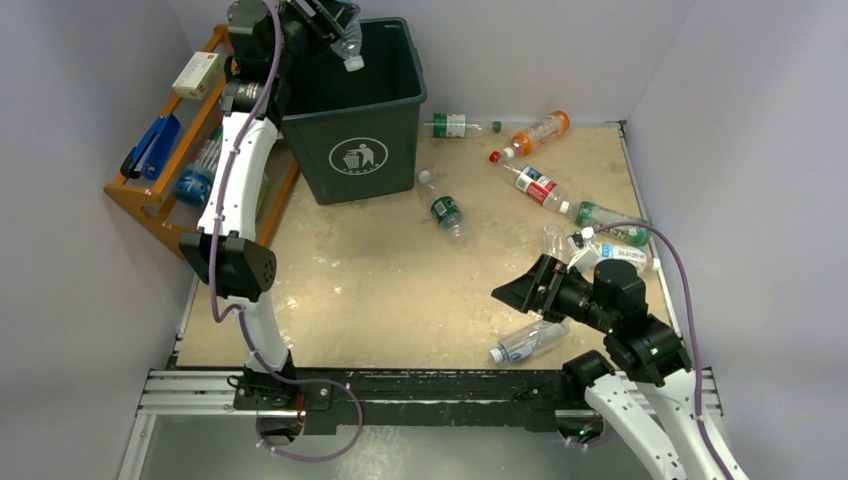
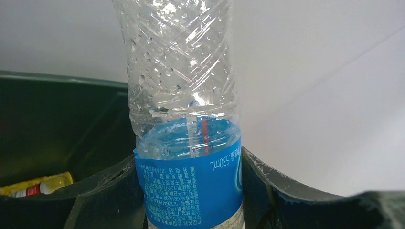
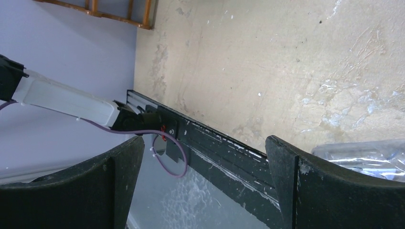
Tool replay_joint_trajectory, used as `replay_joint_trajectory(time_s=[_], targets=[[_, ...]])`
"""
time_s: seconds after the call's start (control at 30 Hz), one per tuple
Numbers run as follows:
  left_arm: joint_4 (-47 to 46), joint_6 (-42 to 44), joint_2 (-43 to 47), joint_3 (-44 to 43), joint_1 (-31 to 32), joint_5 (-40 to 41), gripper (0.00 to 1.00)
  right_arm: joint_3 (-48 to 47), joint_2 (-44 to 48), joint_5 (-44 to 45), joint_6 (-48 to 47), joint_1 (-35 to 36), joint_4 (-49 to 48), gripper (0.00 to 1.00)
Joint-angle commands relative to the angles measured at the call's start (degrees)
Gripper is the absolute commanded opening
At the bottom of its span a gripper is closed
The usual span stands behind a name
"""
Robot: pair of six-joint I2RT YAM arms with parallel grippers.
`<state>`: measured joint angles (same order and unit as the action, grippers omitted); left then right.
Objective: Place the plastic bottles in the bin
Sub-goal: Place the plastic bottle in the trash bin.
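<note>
Nearest the arms, the right pincer (image 1: 518,290) is open as wide as it goes and has nothing in it. Just beside it, close to the near edge of the sandy-brown table (image 1: 350,290), a clear plastic bottle with a white cap (image 1: 525,341) lies on its side.

Farther out, more plastic bottles lie flat and spread apart: a clear one with a dark green label (image 1: 446,210), a clear one with a red label (image 1: 541,186) and an orange one (image 1: 541,130). I think they are all light and thin, so they will squash if pinched hard. They are round and smooth, so they may roll or slip. The middle, around the label, looks like the best place to grab.

At the far side stands the big dark green square plastic bin (image 1: 395,130). Above its open top the left pincer (image 1: 330,22) is closed partway around a clear crinkly bottle with a blue label (image 2: 186,181), gripping it at the label. Water drops cling inside it. Down in the bin lies a yellow bottle (image 2: 40,185).
</note>
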<state>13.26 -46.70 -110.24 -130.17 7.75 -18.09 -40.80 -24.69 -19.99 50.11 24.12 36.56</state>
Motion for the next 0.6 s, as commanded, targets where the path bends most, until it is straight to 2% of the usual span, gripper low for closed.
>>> replay_joint_trajectory(time_s=[0.0, 0.1, 0.4, 0.57], targets=[[-9.6, -5.4, -2.2, -2.5, -1.5, -2.2, 0.60, -0.2, 0.5, 1.3, 0.6, 0.3, -0.3, 1.00], [-8.7, -4.5, -3.7, -2.6, -1.7, -1.0, 0.63, -0.2, 0.7, 1.5, 0.6, 0.3, 0.5, 1.00], [6.4, 5.9, -4.4, -3.9, -2.5, 6.3, 0.83, -3.5, -0.9, 8.0, 2.5, 0.3, 8.7, 1.00], [10.9, 8.2, -2.5, -4.0, -2.9, 8.9, 0.83, -5.5, -1.9, 14.2, 5.5, 0.3, 14.3, 1.00]])
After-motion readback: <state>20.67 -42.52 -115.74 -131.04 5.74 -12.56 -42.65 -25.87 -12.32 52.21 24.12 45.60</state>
